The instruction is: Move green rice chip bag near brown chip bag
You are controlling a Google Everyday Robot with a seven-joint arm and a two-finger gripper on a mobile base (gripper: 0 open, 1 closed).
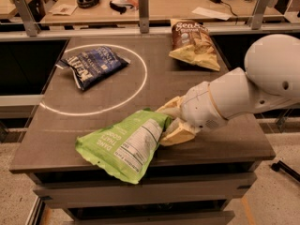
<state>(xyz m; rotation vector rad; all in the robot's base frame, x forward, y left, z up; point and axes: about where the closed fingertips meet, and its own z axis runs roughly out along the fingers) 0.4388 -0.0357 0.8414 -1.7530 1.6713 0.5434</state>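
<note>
holds the green bag (pixel 123 146) by its right end in the gripper (pixel 164 125), low over the front right of the table (pixel 201 88), jaws clamped on the crinkled edge. lets the bag's left end sag toward the front edge, seemingly partly past it; cannot tell whether touching the top. leaves the brown bag (pixel 193 43) well apart, flat at the far right by the back rail. leaves a blue bag (pixel 91 65) mostly inside the white circle (pixel 140 76) at far left, off the likely path.

by judgement, could slip, gripped only by a thin edge with the weight dangling. could snag the low end on the table edge if dragged rather than lifted. could shove the brown bag if brought in too low or too far. could land short if released early.
</note>
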